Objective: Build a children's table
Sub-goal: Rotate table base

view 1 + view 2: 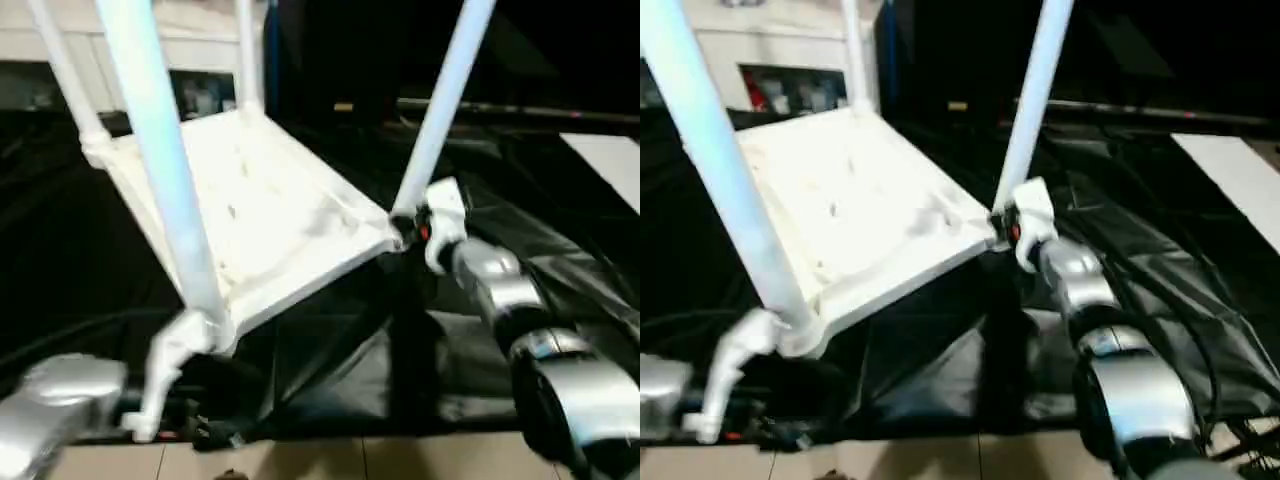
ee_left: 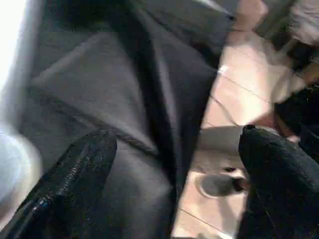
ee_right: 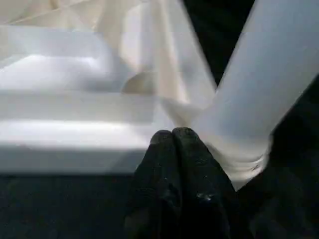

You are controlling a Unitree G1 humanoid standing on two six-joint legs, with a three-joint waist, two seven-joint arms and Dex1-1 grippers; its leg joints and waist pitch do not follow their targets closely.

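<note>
The children's table lies upside down and tilted, its ribbed white tabletop facing up with several white legs standing in the corner sockets. A thick near leg rises at the left, and another leg rises at the right corner. My right gripper is shut, fingertips together and pressed against the tabletop's edge at the base of that right leg; from the head it shows at that corner. My left gripper is open, with nothing between its fingers, over black cloth beside the near leg's socket.
Black cloth covers the ground under the table, with pale floor tiles along the near edge. A white cabinet stands behind. A flat white panel lies at the far right.
</note>
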